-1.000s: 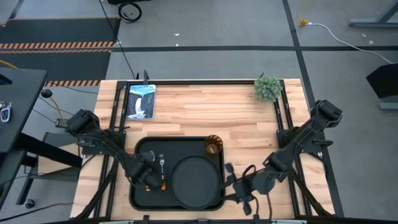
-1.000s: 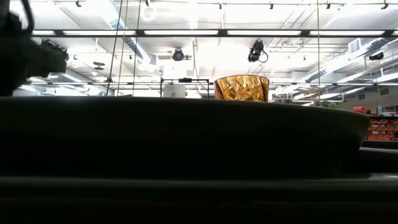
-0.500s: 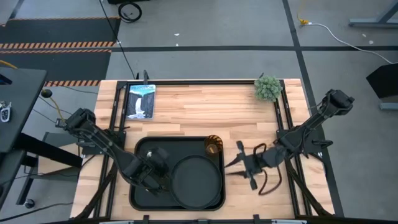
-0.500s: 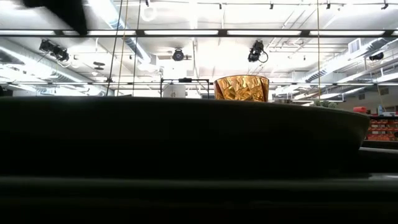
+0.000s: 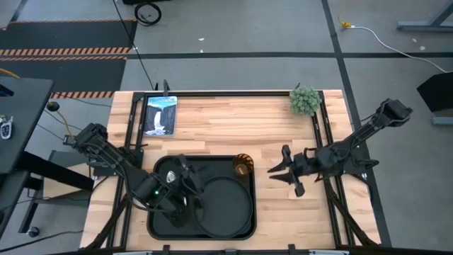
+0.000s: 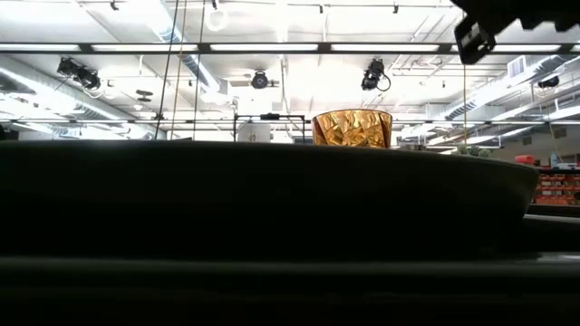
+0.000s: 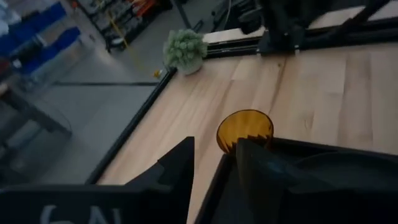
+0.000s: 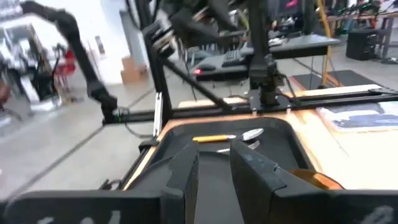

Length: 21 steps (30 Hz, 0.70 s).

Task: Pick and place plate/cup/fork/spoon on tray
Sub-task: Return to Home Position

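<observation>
Amber cup point(image 6: 352, 128) tops the tray point(image 6: 272, 195) rim at table level; overhead, both grippers' jaws seem parted.

A large rectangular black tray point(image 5: 160, 168) with rounded corners and a raised rim lies flat toward the near edge of the wooden worktop point(image 5: 233, 120), left of centre. A round matte black plate point(image 5: 223, 205) sits flat in the tray's near right part, and a small amber-orange faceted cup point(image 5: 243, 166) stands upright at the tray's far right corner. A spoon point(image 8: 225, 137) with a shiny silver bowl and yellow-orange handle and a silver-tined fork point(image 8: 239, 147) lie flat just beside each other in the tray's left part.
</observation>
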Each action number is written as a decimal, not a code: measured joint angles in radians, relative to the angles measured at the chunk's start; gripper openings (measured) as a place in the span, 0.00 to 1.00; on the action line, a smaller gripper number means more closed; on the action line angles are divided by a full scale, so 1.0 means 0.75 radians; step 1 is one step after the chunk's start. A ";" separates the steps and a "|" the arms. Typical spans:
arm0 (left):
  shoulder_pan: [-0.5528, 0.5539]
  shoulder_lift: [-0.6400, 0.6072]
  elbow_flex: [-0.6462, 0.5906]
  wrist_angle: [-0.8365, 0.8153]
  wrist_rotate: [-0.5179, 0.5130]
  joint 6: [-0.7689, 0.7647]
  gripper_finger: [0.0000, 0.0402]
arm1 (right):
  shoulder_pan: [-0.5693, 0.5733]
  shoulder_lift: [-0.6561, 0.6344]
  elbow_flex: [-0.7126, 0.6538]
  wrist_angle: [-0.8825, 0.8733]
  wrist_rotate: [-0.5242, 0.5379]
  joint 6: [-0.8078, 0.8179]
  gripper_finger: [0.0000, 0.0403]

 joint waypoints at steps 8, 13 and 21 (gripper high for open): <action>0.014 0.000 0.000 0.062 0.000 0.290 0.32 | -0.143 -0.161 -0.229 0.141 -0.002 0.045 0.19; 0.039 0.000 0.000 0.067 0.001 0.462 0.32 | -0.241 -0.251 -0.383 0.265 -0.012 0.151 0.15; 0.104 0.000 -0.023 0.141 0.257 0.943 0.32 | -0.309 -0.290 -0.399 0.226 -0.002 0.098 0.09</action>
